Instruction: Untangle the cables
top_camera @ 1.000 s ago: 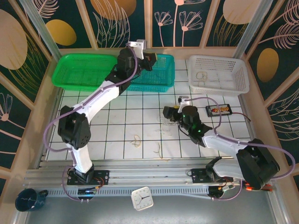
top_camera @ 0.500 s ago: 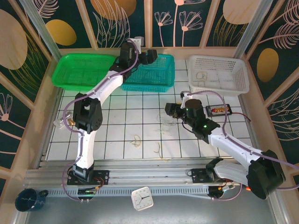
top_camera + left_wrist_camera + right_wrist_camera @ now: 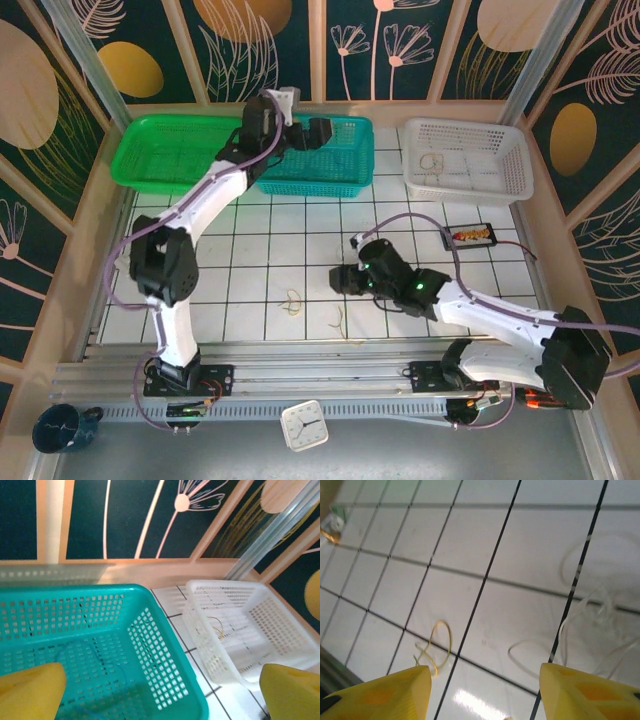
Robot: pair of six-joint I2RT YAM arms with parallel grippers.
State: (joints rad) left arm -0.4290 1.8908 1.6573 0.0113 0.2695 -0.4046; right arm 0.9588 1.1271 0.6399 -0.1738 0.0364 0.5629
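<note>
The tiled table is carrying the work, with the teal basket and the white basket sitting along the upper edge of the overhead view. The left gripper is hovering over the teal basket, jaws spread wide and gripping nothing. The right gripper is hanging low over the tiles at lower centre of the overhead view, jaws parted and empty, with bare floor showing between the fingers. The cables are lying loose on the table below it: a pale grey tangle is occupying the right side of the right wrist view, and a tan loop is resting at lower left, well apart from the tangle. One more tan strand is lying inside the white basket. The step in hand is probably picking one strand. To do it well, centre the jaws over a single wire, descend straight, close only on that wire, then lift slowly so that neighbouring loops are sliding free. The tan loop's long axis is running from upper right to lower left, its tails pointing lower left.
</note>
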